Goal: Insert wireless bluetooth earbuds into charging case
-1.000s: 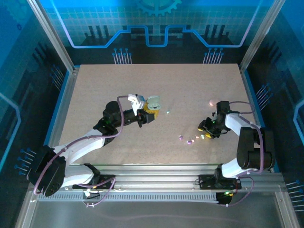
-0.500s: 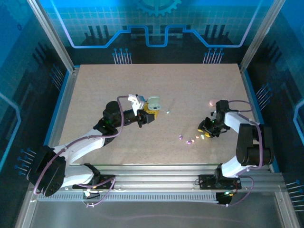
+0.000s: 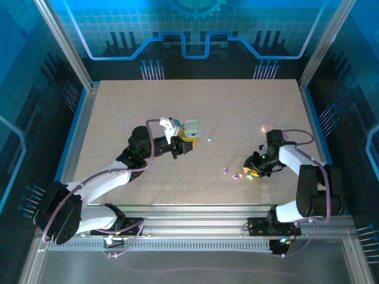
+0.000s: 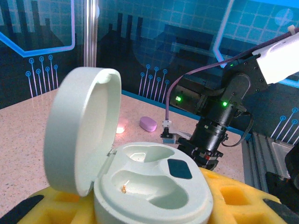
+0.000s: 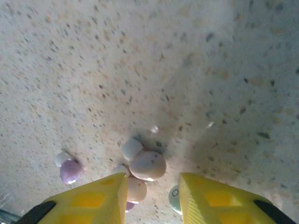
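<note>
Inside clenched left gripper (image 3: 185, 141): open charging case (image 4: 154, 186), wells empty; right gripper (image 5: 152, 192) parted above earbuds (image 5: 147, 164).

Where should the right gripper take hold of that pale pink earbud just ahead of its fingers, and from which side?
Pinch the pale pink earbud across its rounded body, not the small white tip, coming straight down: it lies flat on the table, and other buds crowd the right gripper.

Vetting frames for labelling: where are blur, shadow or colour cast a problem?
Left wrist: charging case sharp, the right arm behind it softer. Right wrist: earbuds slightly blurred, shadow across the table at right. Top external: blue cast off the backdrop.
</note>
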Controlling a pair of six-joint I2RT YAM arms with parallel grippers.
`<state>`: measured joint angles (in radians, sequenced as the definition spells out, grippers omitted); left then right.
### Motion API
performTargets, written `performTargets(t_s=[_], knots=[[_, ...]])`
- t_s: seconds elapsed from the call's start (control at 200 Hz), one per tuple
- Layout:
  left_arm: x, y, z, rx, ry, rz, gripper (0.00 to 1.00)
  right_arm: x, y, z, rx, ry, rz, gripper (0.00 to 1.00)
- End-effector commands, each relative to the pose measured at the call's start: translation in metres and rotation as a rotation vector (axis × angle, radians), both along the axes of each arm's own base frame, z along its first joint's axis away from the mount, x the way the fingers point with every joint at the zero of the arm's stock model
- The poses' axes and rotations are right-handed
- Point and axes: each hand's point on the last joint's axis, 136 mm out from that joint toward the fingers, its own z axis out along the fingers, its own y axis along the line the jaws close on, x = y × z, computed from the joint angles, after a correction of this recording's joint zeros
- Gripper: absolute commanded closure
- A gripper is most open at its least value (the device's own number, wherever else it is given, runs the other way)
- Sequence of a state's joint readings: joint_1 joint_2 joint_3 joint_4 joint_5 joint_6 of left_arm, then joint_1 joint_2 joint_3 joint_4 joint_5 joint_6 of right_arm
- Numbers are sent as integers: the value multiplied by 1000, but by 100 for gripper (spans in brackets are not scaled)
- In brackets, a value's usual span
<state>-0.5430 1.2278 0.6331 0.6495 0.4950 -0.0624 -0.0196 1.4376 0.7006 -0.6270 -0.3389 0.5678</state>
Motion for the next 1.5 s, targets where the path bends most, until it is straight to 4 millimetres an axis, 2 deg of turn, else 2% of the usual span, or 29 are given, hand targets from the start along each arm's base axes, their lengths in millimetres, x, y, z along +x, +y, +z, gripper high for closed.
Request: performTargets(t_s=[0.0, 0.105, 0.195, 0.265, 0.43, 0.605, 0.93, 1.136, 1.196, 1.316, 1.411, 1.496], knots=[[-1, -3, 21, -38, -36, -28, 64, -4, 1, 13, -14, -8, 4, 64], [-1, -2, 22, -39, -37, -28, 64, -1, -3, 23, -36, -54, 8, 64], [-1, -2, 22, -40, -39, -24, 64, -8, -21, 16, -140, -16, -3, 59], [-1, -2, 22, -40, -36, -28, 64, -9, -24, 9, -143, 0, -10, 58], [-1, -2, 22, -44, -35, -28, 64, -5, -10, -1, -53, 7, 9, 56], [-2, -3, 20, -47, -31, -32, 64, -15, -1, -13, -4, 52, 7, 58], [-2, -3, 18, -48, -31, -33, 64, -35, 17, -1, 83, 47, 16, 61], [-1, -4, 17, -58, -26, -38, 64, -25, 27, 8, 94, -6, 81, 60], [-1, -5, 18, -61, -25, -41, 64, -26, 20, 8, 25, 4, 84, 60], [-1, -4, 19, -63, -25, -39, 64, -28, -7, 6, -120, 9, 47, 59], [-2, -4, 17, -60, -20, -40, 64, -26, -14, 6, -146, 4, 30, 57], [-1, -4, 17, -61, -22, -38, 64, -21, -7, 4, -104, -14, 52, 56]])
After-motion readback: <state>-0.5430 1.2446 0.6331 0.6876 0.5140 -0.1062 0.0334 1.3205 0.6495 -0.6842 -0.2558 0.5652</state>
